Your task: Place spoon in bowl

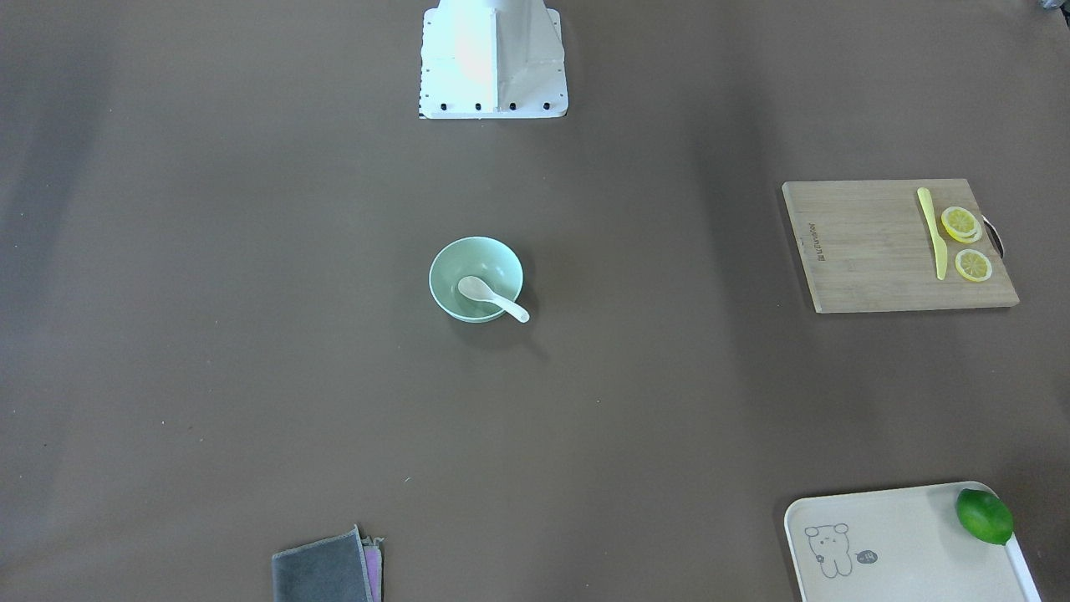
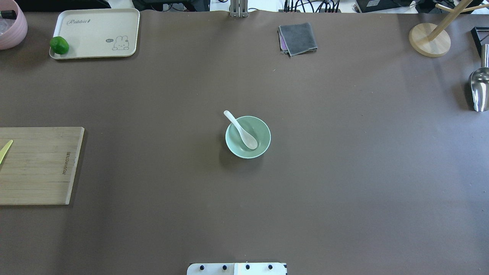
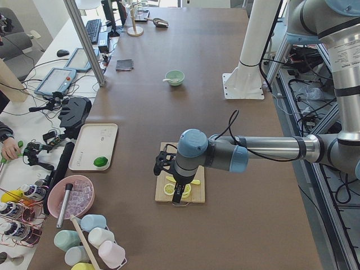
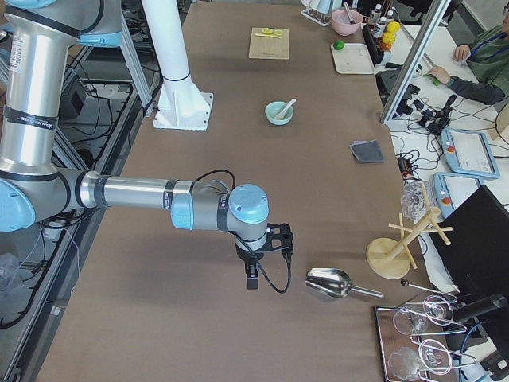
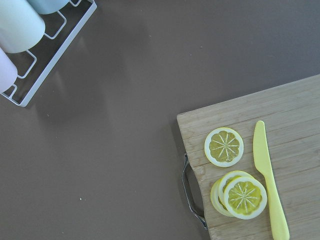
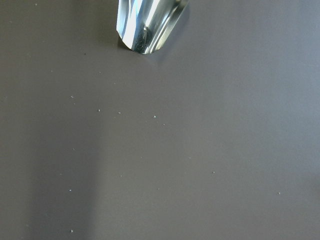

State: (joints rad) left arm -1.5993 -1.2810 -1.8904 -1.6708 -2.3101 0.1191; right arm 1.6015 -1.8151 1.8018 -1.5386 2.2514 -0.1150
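Spoon [image 2: 242,131] sits in the bowl [image 2: 261,130] at mid-frame of the overhead view, with the scoop down on the bowl's floor. Its long axis runs diagonally and the handle leans over the rim toward upper left. In the front-facing view that reads as the handle pointing lower right.

Placement looks done to me, so no further grasp seems needed.

Both pincers are well apart from the bowl, at opposite ends of the surface, and neither is clearly nearer.
- **Left pincer** [image 3: 176,198]: forearm stretched out level, wrist pointing down over the lemon slices [image 5: 224,146] and yellow knife [image 5: 267,182] at the handle end of the cutting board [image 5: 295,107].
- **Right pincer** [image 4: 251,280]: same level reach, pointing down over bare surface just beside the metal scoop [image 4: 328,282].

Only the side views show them, and the wrist cameras show no fingertips. I can't tell how far either is open, but neither has hold of anything.
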